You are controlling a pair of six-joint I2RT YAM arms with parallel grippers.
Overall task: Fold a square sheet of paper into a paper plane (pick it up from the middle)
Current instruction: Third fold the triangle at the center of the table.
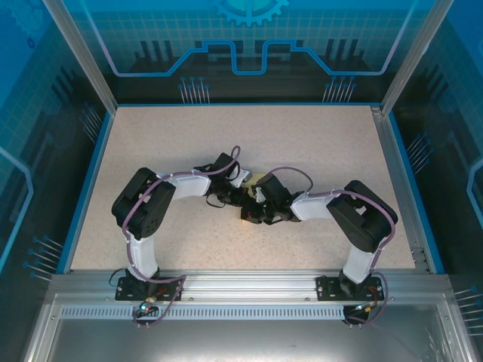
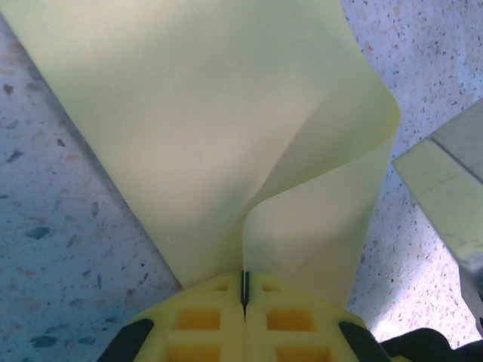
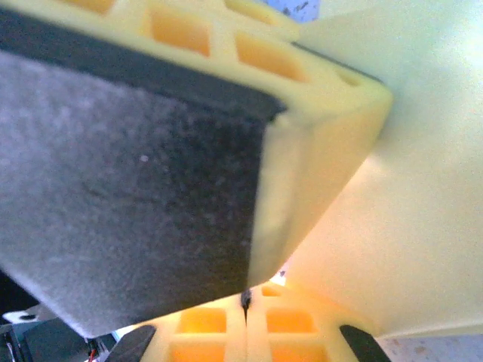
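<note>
Two robot arms, the left arm [image 1: 147,207] and the right arm [image 1: 362,215], bend inward from the near edge of a speckled beige table [image 1: 317,143] and meet close together near its middle. A little pale yellow shows between their black wrists from above. In the left wrist camera, the left gripper [image 2: 243,296] has its two yellow lattice-patterned fingers pressed together, clamping the near edge of the square sheet of paper [image 2: 211,136]. The sheet is thin, pale yellow and unmarked. From the pinched edge it rises away from the camera and curls over on the right into a soft rounded loop, lifted off the table rather than lying flat. Speckled tabletop shows on both sides of it. In the right wrist camera, the right gripper [image 3: 245,302] sits at the bottom of the view with its own yellow fingers closed against each other. The sheet spreads across the right side there and runs down to those fingertips, but it is unclear whether they are pinching it. A finger of the left gripper, yellow with a dark grey pad [image 3: 128,173], looms very near just above and to the left, blurred by closeness.
</note>
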